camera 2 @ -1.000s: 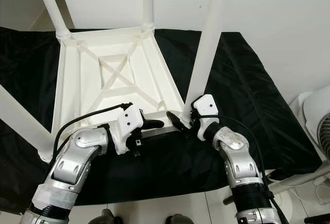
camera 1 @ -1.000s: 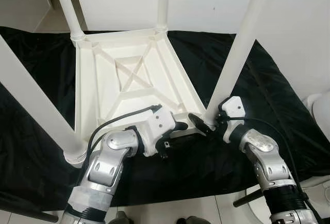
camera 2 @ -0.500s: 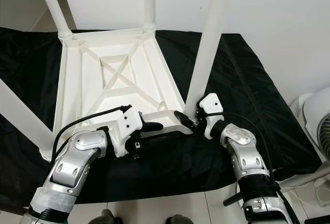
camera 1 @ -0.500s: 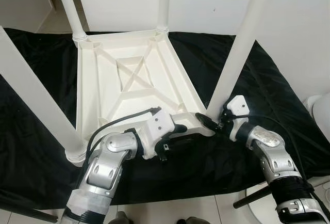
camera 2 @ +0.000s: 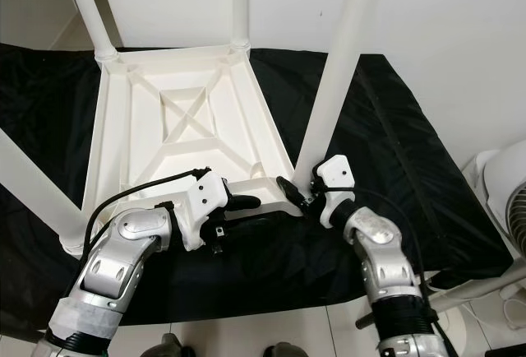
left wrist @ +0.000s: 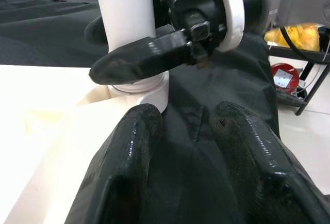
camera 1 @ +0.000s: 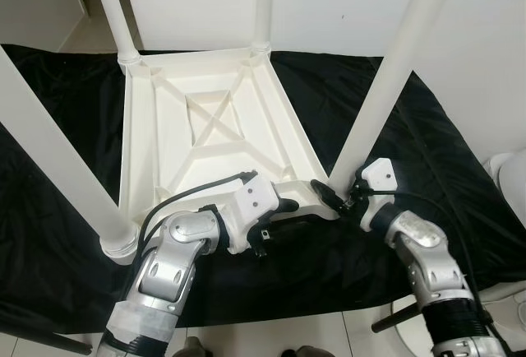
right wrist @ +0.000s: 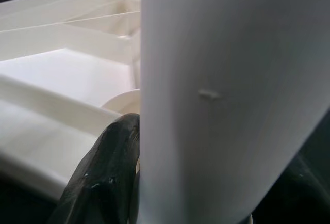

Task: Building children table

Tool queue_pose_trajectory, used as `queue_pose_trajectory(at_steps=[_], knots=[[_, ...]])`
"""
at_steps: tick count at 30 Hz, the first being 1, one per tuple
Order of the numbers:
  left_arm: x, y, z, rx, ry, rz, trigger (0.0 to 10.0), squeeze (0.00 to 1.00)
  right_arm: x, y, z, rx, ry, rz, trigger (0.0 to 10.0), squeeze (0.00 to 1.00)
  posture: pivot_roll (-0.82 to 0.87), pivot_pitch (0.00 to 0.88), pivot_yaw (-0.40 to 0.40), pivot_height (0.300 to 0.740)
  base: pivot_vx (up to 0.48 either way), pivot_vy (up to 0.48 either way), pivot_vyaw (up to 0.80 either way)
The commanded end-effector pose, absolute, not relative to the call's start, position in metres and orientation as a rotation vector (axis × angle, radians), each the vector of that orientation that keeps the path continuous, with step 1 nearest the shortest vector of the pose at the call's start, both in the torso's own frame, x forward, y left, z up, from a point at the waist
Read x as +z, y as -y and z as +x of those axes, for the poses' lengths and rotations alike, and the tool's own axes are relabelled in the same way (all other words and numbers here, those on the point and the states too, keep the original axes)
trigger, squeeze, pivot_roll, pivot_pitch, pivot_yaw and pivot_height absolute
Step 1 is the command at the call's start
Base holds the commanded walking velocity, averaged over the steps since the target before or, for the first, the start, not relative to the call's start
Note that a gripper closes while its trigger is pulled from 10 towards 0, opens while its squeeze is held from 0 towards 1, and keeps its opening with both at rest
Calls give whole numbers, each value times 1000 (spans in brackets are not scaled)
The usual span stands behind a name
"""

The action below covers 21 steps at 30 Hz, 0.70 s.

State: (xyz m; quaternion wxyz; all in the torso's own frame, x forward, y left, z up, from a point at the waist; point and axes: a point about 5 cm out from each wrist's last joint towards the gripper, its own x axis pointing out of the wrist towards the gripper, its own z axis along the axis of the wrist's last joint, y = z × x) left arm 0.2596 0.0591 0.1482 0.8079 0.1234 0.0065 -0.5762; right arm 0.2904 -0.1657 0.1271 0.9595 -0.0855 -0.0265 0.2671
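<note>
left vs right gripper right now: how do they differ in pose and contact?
The right gripper clasps the base of the near-right table leg, a finger on each side; the left gripper holds nothing, fingers apart. The right touches the leg; the left lies along the tabletop's near edge. Only the right sits at the corner.

No readable text or labels.

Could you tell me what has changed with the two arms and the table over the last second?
The right tool closed in on the base of the near right leg and now grips it. The left tool stayed at the upturned table top's near edge.
</note>
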Motion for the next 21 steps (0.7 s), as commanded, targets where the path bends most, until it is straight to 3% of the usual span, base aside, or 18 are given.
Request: queue_pose_trajectory(at_steps=[1,10,21], knots=[[150,-60,264,-1124,1,266,10000,0,128,164,288,430,64,-158,10000,0,-84,26,-3,740,0,0,0],[150,-61,266,-1128,-3,267,10000,0,120,146,276,66,68,-44,10000,0,-86,32,0,740,0,0,0],[151,-61,267,-1124,-3,266,10000,0,125,131,274,20,84,-15,10000,0,-89,43,-1,740,0,0,0]])
